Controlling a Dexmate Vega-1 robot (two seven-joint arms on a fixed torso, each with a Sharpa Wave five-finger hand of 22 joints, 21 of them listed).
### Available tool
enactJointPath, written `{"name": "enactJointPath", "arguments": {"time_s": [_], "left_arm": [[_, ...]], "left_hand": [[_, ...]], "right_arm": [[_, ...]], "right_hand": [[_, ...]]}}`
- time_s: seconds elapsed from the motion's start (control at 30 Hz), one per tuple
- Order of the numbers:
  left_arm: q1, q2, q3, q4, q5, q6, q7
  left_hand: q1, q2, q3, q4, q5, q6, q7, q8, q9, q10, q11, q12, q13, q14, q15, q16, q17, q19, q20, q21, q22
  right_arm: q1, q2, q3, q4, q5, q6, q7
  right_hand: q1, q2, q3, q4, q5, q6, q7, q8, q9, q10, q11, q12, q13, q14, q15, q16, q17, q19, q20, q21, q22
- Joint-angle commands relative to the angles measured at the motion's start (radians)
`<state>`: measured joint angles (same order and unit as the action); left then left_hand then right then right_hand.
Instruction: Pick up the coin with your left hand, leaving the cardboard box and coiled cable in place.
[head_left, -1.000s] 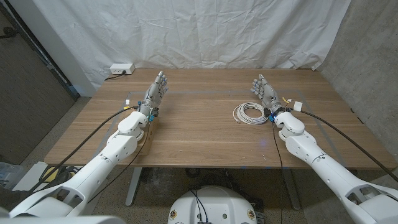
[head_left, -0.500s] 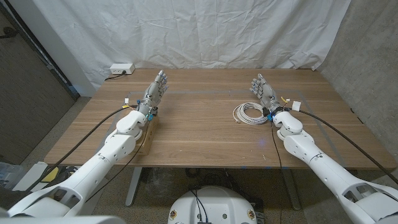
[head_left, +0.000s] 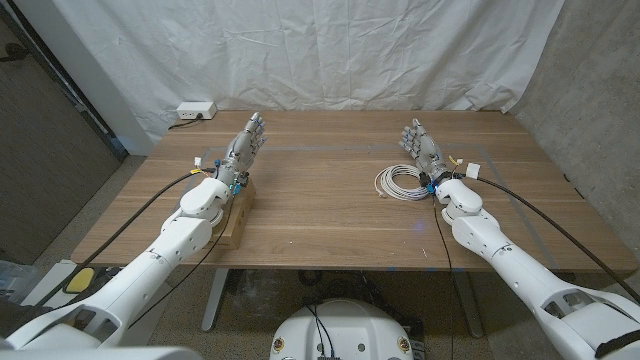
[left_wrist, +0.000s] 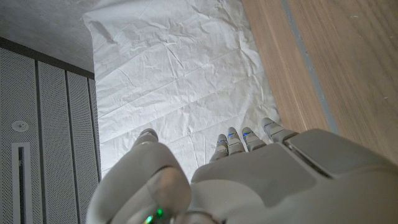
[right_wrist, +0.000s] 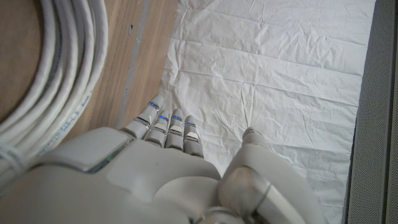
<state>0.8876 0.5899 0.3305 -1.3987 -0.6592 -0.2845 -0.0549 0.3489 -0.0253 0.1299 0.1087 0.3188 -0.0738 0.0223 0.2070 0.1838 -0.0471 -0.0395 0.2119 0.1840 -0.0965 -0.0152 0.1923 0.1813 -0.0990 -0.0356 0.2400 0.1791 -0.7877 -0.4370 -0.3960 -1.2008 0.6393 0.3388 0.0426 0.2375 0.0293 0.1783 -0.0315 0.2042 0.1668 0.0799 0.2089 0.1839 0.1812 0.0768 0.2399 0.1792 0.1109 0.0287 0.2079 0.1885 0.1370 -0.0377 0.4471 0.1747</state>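
Two white arms enter the head view from the bottom corners and reach up the frame over the wooden desk (head_left: 330, 215). Nearest on the left side, a cardboard box (head_left: 237, 218) sits low on the desk, partly covered by the left forearm — only its tan edge shows beside the wrist. Further up, the left robot hand (head_left: 246, 147) is raised in the upper left of the desk area, fingers extended and close together, pointing toward the far edge; it holds nothing. In the left wrist view the palm of the same robot hand (left_wrist: 249, 180) fills the lower part, fingertips (left_wrist: 272, 127) straight out against the white backdrop cloth (left_wrist: 180, 74).

On the right side, the coiled cable (head_left: 401, 182) lies just right of centre, a white ring just beside the right wrist. The right robot hand (head_left: 421, 143) stands beyond it — fingers stretched and slightly spread, nothing in its grasp. The right wrist view shows the palm of that robot hand (right_wrist: 155, 180) with the cable's loops (right_wrist: 56, 81) close alongside.

The coin cannot be made out on the desk in any view; where it lies cannot be told.

At the far left corner of the desk, a white power strip (head_left: 196, 110) rests near the edge, with the wrinkled white backdrop hanging behind.
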Motion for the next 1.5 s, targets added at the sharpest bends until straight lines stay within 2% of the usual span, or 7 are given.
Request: {"name": "enactJointPath", "arguments": {"time_s": [0.03,0.2,0.4,0.67,0.87,1.1,1.5], "left_arm": [[0.027,0.031,-0.021,-0.05,-0.013,0.01,0.012],[0.037,0.032,-0.027,-0.06,-0.002,-0.013,0.019],[0.048,0.034,-0.023,-0.107,0.05,0.029,0.124],[0.051,0.027,-0.024,-0.096,0.03,-0.043,0.047],[0.089,0.064,-0.045,-0.138,0.032,-0.062,0.032],[0.149,0.081,-0.09,-0.16,-0.015,-0.12,-0.007],[0.225,0.138,-0.144,-0.223,-0.002,-0.116,0.02]], "left_hand": [[0.012,0.002,0.002,-0.004,0.009,0.004,-0.001,0.005,0.003,0.009,0.001,0.006,0.002,0.007,0.0,0.004,0.003,0.003,-0.067,-0.001,0.004],[0.015,0.005,0.003,-0.006,0.009,0.006,0.001,0.005,0.003,0.01,0.001,0.005,0.002,0.008,0.001,0.004,0.002,0.003,-0.064,-0.002,0.004],[0.025,0.015,0.007,-0.009,0.008,0.018,0.005,0.007,0.003,0.021,0.01,0.006,0.002,0.017,0.006,0.005,0.002,0.007,-0.058,-0.004,0.003],[0.034,0.023,0.01,-0.013,0.007,0.027,0.006,0.008,0.003,0.03,0.011,0.008,0.002,0.027,0.011,0.007,0.002,0.014,-0.053,-0.004,0.003],[0.042,0.028,0.011,-0.016,0.004,0.042,0.009,0.012,0.003,0.044,0.012,0.011,0.002,0.04,0.011,0.009,0.002,0.025,-0.049,-0.002,0.003],[0.046,0.029,0.011,-0.018,0.002,0.055,0.011,0.015,0.003,0.053,0.01,0.012,0.002,0.05,0.011,0.011,0.002,0.03,-0.047,-0.003,0.003],[0.051,0.03,0.01,-0.021,-0.001,0.066,0.013,0.016,0.003,0.061,0.013,0.013,0.002,0.054,0.012,0.01,0.002,0.029,-0.048,-0.006,0.003]], "right_arm": [[0.026,0.022,-0.007,0.029,-0.014,0.024,0.003],[0.02,0.01,-0.007,0.014,-0.025,0.024,-0.007],[0.008,-0.015,-0.007,-0.011,-0.033,0.025,0.006],[-0.001,-0.046,0.006,-0.04,-0.007,-0.004,0.034],[-0.022,-0.052,0.017,-0.07,0.006,-0.001,0.029],[-0.052,-0.02,0.046,-0.082,0.097,0.034,0.092],[-0.097,-0.059,0.032,-0.196,0.014,0.003,-0.018]], "right_hand": [[0.013,0.004,0.002,-0.007,0.001,0.013,0.0,0.007,0.004,0.013,0.0,0.007,0.004,0.014,-0.003,0.009,0.001,0.013,-0.037,-0.002,0.002],[0.014,0.004,0.002,-0.008,0.001,0.012,0.0,0.006,0.004,0.013,0.0,0.006,0.004,0.015,0.001,0.008,0.001,0.014,-0.036,-0.003,0.002],[0.014,0.004,0.002,-0.009,0.001,0.011,0.0,0.004,0.004,0.013,0.001,0.005,0.004,0.015,0.003,0.006,0.001,0.013,-0.032,-0.006,0.002],[0.014,0.005,0.002,-0.01,0.0,0.012,0.0,0.003,0.004,0.014,0.003,0.003,0.004,0.016,0.005,0.005,0.001,0.013,-0.031,-0.009,0.003],[0.014,0.005,0.001,-0.01,0.0,0.013,0.0,0.002,0.004,0.015,0.002,0.002,0.004,0.017,0.005,0.004,0.001,0.013,-0.029,-0.012,0.003],[0.013,0.005,0.0,-0.011,-0.001,0.015,-0.003,0.002,0.005,0.021,0.003,0.003,0.004,0.02,0.006,0.004,0.002,0.015,-0.029,-0.015,0.003],[0.013,0.002,-0.002,-0.014,-0.002,0.027,-0.01,0.003,0.005,0.032,-0.002,0.003,0.004,0.021,-0.008,-0.001,0.0,0.011,-0.031,-0.025,0.003]]}}
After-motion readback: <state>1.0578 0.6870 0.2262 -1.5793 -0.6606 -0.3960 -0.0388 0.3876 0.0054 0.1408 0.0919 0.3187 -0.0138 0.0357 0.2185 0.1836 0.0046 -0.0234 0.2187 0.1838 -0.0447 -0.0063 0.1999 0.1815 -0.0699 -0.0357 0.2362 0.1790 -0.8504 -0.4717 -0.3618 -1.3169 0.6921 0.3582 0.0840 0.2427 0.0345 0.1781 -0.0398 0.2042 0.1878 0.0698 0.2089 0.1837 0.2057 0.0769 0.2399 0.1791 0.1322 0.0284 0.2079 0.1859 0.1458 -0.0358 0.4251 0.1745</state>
